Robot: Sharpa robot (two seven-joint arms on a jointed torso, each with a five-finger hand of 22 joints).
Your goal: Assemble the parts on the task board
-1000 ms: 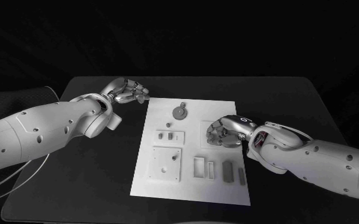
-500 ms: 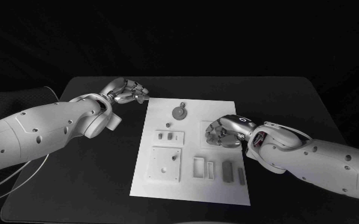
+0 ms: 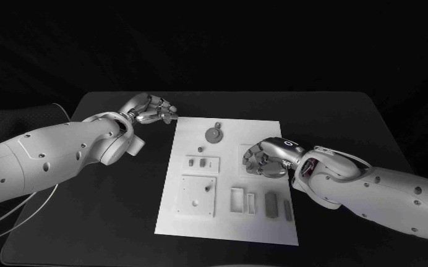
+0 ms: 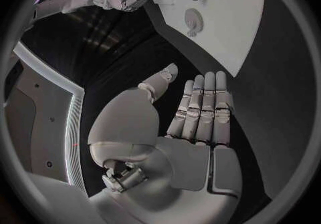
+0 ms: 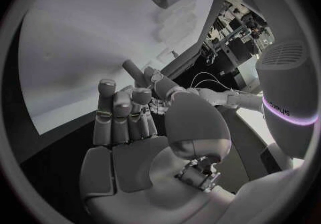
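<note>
Over the task board [image 3: 227, 217], right of centre, the right hand [image 3: 265, 159] curls downward; whether it holds anything is unclear. Far left, the left hand [image 3: 151, 109] hovers, fingers partly curled, empty.

The right hand [image 3: 265, 158] hangs over the task board [image 3: 258, 227] at its right middle, blocking that stretch. The left hand [image 3: 151, 109] sits off the board's far left corner. Black table [image 3: 107, 217] lies open on both sides; the board's near edge is unblocked.
</note>
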